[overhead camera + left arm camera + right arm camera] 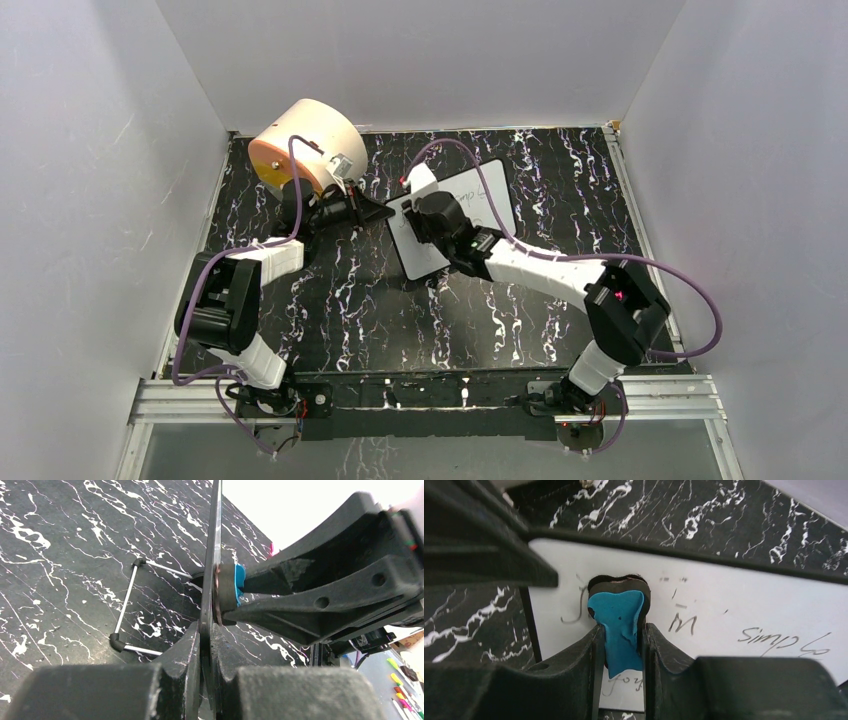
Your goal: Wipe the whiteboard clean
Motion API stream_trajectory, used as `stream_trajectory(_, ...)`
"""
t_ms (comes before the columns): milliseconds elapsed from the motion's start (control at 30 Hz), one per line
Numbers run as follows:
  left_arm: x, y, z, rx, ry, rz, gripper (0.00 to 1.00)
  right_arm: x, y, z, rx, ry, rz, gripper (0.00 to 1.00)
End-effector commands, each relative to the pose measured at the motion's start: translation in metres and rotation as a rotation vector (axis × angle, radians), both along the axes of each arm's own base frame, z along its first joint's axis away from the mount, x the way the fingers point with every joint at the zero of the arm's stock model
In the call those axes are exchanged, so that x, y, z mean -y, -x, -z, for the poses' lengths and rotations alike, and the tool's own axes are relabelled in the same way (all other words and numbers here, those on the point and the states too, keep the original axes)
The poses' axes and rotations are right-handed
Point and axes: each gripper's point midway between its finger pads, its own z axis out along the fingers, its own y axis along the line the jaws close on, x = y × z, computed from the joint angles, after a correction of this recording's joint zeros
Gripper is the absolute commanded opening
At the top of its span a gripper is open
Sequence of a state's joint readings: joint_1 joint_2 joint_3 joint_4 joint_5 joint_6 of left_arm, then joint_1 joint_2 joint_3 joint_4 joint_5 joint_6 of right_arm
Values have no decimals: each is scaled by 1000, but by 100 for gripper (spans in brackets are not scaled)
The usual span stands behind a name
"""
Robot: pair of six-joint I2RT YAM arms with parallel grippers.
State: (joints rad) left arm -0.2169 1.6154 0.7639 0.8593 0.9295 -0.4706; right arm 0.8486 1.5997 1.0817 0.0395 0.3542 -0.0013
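The whiteboard sits mid-table with grey handwriting on its face. In the left wrist view it shows edge-on as a thin black line. My left gripper is shut on the board's left edge. My right gripper is shut on a small eraser with a blue top and a black pad, pressed against the board's left part near the writing. The eraser and the right fingers show from the side, touching the board.
A large cream cylinder with an orange face stands at the back left, just behind the left arm. A thin wire stand sticks out behind the board. White walls enclose the black marbled table on three sides.
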Motion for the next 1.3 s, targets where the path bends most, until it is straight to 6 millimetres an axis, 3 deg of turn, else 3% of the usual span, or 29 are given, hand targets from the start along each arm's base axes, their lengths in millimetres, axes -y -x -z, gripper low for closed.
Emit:
stream_trajectory(0, 13, 16, 9, 11, -28, 94, 0, -4, -29, -31, 60, -42, 84, 17)
stream_trajectory(133, 15, 15, 8, 7, -30, 93, 0, -3, -23, 2, -11, 16, 82, 16)
stream_trajectory(300, 15, 15, 6, 16, -30, 91, 0, 4, 10, 39, -83, 85, 55, 15)
stream_trajectory(400, 16, 15, 5, 19, -30, 92, 0, 15, 25, 50, -128, 93, 57, 15)
stream_trajectory(500, 15, 15, 5, 20, -35, 91, 0, 20, 29, 45, -128, 79, 59, 15)
stream_trajectory(600, 15, 16, 6, 19, -41, 91, 0, 22, 21, 29, -142, 49, 78, 15)
stream_trajectory(800, 15, 18, 8, 18, -54, 90, 0, 15, -13, -28, -125, -43, 122, 15)
stream_trajectory(933, 16, 18, 9, 18, -60, 90, 0, 14, -26, -48, -118, -57, 149, 16)
stream_trajectory(1033, 17, 17, 9, 16, -60, 89, 0, 6, -24, -41, -140, -40, 130, 16)
stream_trajectory(1267, 17, 15, 11, 11, -66, 79, 0, -6, 1, -8, -208, -38, 88, 16)
